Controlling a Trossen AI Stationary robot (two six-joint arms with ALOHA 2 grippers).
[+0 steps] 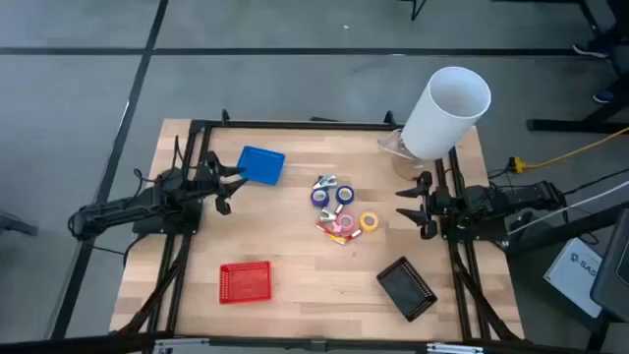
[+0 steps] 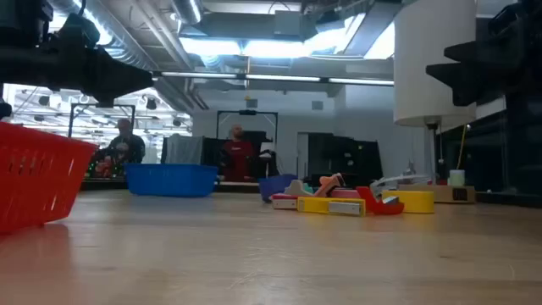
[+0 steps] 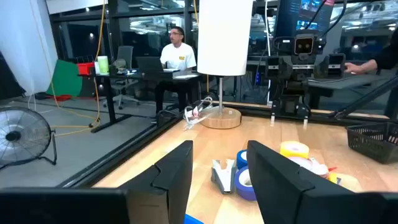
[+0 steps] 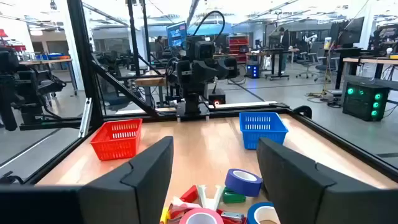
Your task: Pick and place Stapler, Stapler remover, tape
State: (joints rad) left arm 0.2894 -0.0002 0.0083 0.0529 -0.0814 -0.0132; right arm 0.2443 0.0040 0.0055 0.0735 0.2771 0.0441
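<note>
The task's things lie in a small heap at the table's middle. The silvery stapler remover [image 1: 325, 183] [image 3: 221, 173] lies at its far end, beside two blue tape rolls [image 1: 332, 196] [image 3: 246, 180]. A yellow tape roll [image 1: 370, 222] [image 3: 293, 149] and a pink one [image 1: 344, 227] [image 4: 200, 217] lie at the near end. Small yellow and red pieces lie flat among them. My left gripper [image 1: 224, 187] [image 3: 221, 149] is open, left of the heap and above the table. My right gripper [image 1: 413, 206] [image 4: 216, 146] is open, right of the heap.
A blue basket [image 1: 260, 164] stands far left and a red basket [image 1: 245, 282] near left. A black basket [image 1: 406, 288] stands near right. A tall white cylinder on a wooden base [image 1: 447, 110] stands at the far right corner. People sit in the room beyond.
</note>
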